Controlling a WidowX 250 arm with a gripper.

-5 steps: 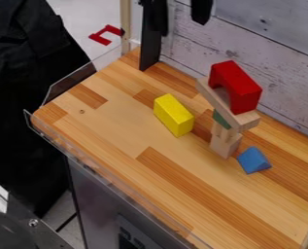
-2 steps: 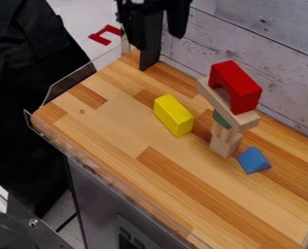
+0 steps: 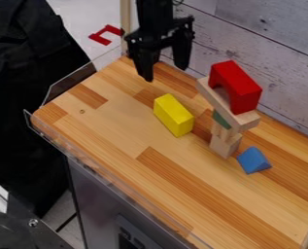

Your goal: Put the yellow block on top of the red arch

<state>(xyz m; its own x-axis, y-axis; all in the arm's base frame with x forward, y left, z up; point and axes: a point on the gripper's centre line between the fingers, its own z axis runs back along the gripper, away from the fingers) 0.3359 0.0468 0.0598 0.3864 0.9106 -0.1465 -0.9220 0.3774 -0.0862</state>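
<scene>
Yellow rectangular block point(image 3: 174, 115) wants a centred pinch across its narrow width, so square the wide-open black gripper point(image 3: 164, 73) above it before lowering.

Single fixed view, directed obliquely downward from above the counter point(image 3: 111, 126), at close range, facing the plank wall point(image 3: 260, 58) behind its far edge.

Open air between claw point(image 3: 165, 73) and yellow block point(image 3: 174, 115); tower point(image 3: 225, 146) stands near
</scene>
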